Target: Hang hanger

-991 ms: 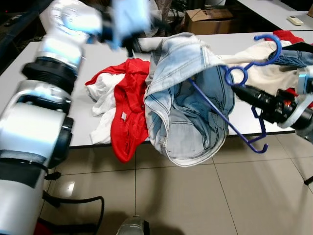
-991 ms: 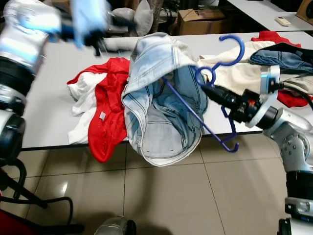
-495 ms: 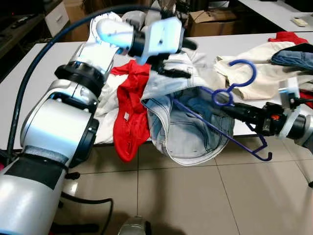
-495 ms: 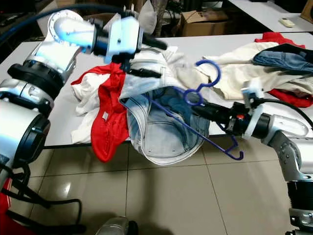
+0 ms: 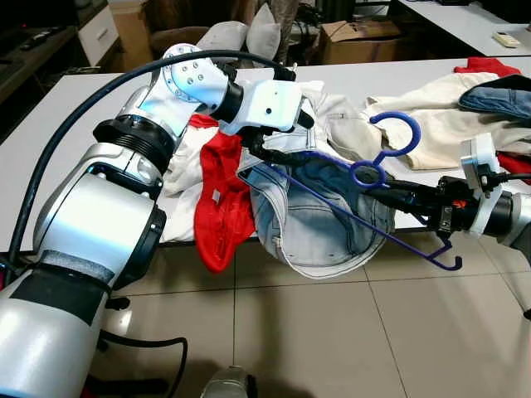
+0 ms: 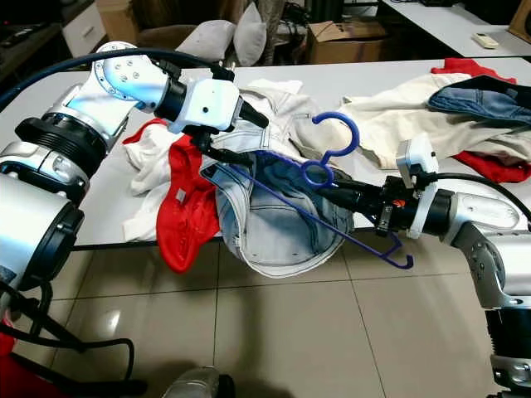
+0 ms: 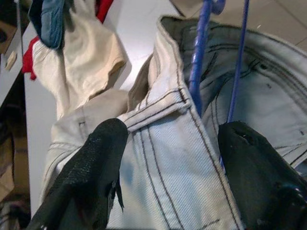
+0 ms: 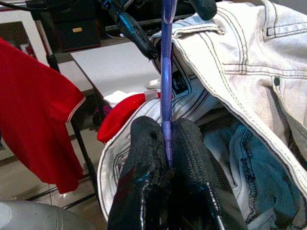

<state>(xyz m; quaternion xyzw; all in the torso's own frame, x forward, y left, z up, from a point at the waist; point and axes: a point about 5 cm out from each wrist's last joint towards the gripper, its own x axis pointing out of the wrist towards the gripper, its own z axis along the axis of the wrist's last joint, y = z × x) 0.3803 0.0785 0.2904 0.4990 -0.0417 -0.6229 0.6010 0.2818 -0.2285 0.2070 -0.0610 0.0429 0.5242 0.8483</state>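
Observation:
My right gripper (image 5: 377,196) is shut on a blue plastic hanger (image 5: 390,141) just below its hook and ring, in front of the table edge. The hanger's left arm runs into the waistband of light blue jeans (image 5: 319,232) that sag off the table front. Its other end (image 5: 448,262) hangs free over the floor. My left gripper (image 5: 280,139) is at the raised waistband, open, with one finger (image 7: 96,177) on each side of the denim (image 7: 163,163) and the hanger arm (image 7: 197,62). In the right wrist view both fingers (image 8: 148,158) pinch the blue bar (image 8: 166,72).
A white table (image 5: 398,79) carries a red garment (image 5: 220,207) and white shirt on the left, with cream clothing (image 5: 431,133) and darker jeans (image 5: 498,95) on the right. A cardboard box (image 5: 357,37) and pillows (image 5: 249,37) stand behind. Tiled floor (image 5: 332,332) lies in front.
My left gripper has come down from above the table to the jeans' waistband. The right gripper has brought the hanger lower and to the left, and the jeans have sunk with it.

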